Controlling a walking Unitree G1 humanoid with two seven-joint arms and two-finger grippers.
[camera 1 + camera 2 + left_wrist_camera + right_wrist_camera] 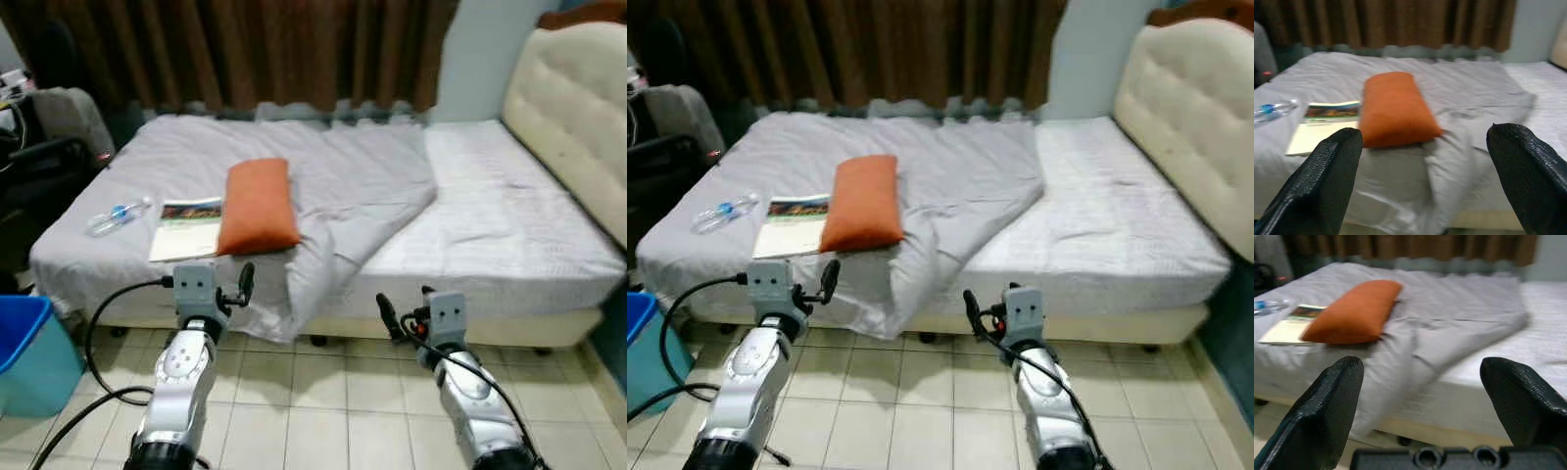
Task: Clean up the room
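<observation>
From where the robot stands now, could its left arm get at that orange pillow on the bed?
Probably not. The left gripper is open well short of the bed's near edge, the orange pillow lies well beyond it, though nothing stands between them.

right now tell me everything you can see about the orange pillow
The pillow is a plump rectangular cushion in plain orange fabric. It lies flat on the grey blanket, on the near left part of the bed, long side running away from the robot. Its left edge overlaps a book. Neither gripper touches it.
</observation>
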